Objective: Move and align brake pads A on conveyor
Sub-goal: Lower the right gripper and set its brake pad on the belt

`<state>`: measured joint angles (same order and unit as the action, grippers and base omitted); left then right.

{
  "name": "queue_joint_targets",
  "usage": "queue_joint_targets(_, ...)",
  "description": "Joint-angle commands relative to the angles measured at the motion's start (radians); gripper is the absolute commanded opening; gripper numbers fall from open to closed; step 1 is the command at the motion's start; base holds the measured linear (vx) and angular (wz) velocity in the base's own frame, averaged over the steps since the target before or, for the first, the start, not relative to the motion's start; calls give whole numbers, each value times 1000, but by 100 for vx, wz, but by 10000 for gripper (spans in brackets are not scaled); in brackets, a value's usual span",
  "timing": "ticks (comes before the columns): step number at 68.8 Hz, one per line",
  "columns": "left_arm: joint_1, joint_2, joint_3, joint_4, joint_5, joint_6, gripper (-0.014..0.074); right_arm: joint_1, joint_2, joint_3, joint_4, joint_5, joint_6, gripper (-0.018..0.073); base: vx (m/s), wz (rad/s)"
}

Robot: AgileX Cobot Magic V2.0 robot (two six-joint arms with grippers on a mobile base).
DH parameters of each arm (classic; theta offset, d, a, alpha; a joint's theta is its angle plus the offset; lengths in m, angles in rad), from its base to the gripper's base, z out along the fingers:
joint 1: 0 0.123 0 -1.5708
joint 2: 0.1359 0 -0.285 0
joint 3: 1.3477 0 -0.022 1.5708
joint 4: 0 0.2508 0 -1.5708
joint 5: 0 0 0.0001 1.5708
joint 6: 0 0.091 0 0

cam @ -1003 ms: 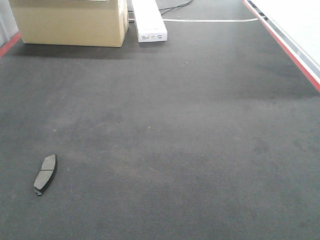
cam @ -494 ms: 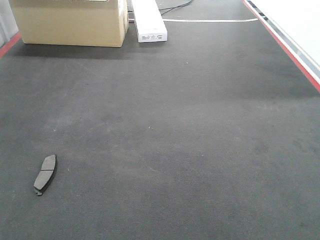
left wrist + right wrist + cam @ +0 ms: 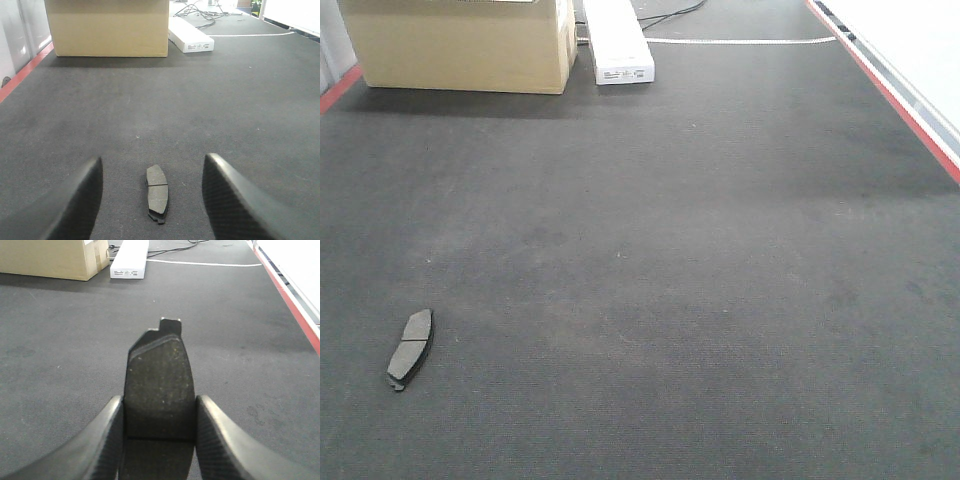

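Firmly, the right gripper (image 3: 159, 401) clamps a pad (image 3: 159, 375) between its fingers, the notched end pointing toward the top of the wrist frame, above the belt (image 3: 240, 340). The left gripper (image 3: 152, 161) stands wide open, with a second pad (image 3: 157, 192) lying flat on the belt between its fingers, touching neither. Outward, the charcoal belt has red strips (image 3: 895, 100) at its edges; a cardboard box (image 3: 460, 45) and a white carton (image 3: 617, 40) stand at upper left.
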<state>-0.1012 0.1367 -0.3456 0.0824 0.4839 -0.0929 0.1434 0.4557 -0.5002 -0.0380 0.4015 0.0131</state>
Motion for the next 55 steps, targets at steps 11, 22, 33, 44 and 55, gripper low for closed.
queue_joint_targets(11,-1,10,-24,-6,-69,-1,430,-2,2,-30,-7,-98,-4,-7,0,0)
queue_joint_targets(22,-1,10,-24,-6,-69,-1,430,-2,3,-30,15,-125,8,-7,0,0)
queue_joint_targets(33,-1,10,-24,-6,-70,-1,430,-2,151,-40,-11,-129,5,-3,0,0)
queue_joint_targets(44,-1,10,-24,-6,-69,-1,430,-2,425,-127,2,-104,10,0,0,0)
queue_joint_targets(55,-1,10,-24,-6,-69,-1,430,-2,669,-276,38,-41,9,3,0,0)
